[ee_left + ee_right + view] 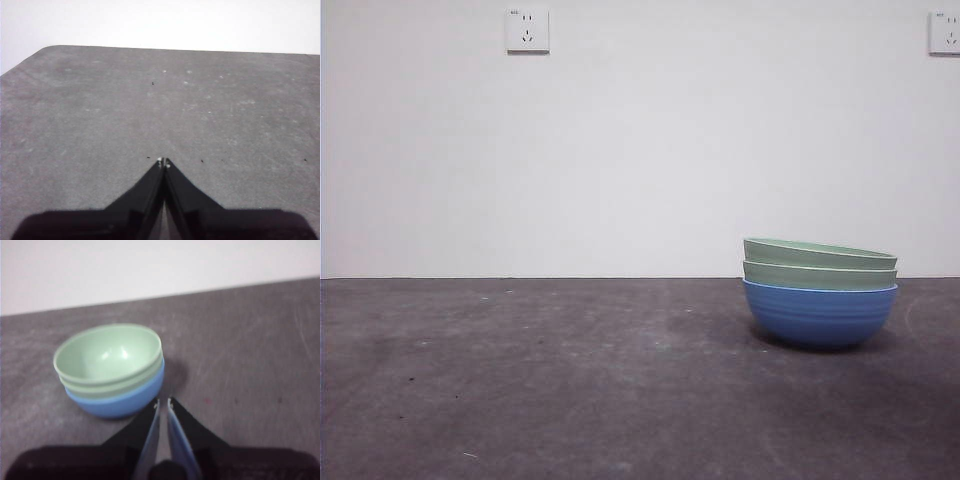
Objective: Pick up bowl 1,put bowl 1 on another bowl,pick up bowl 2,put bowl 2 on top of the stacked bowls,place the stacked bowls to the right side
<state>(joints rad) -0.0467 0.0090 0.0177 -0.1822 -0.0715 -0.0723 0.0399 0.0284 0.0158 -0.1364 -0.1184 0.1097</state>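
Observation:
The stacked bowls stand on the table's right side in the front view. The blue bowl is at the bottom, with a pale green bowl nested in it and a second pale green bowl on top. In the right wrist view the top green bowl sits tilted in the other green bowl. My right gripper hangs well short of the stack, shut with only a thin slit between the jaws and nothing held. My left gripper is shut over bare table, far from the bowls. Neither arm shows in the front view.
The dark grey table runs back to a white wall with two sockets high up. In the left wrist view a rounded corner of the table shows at its far edge.

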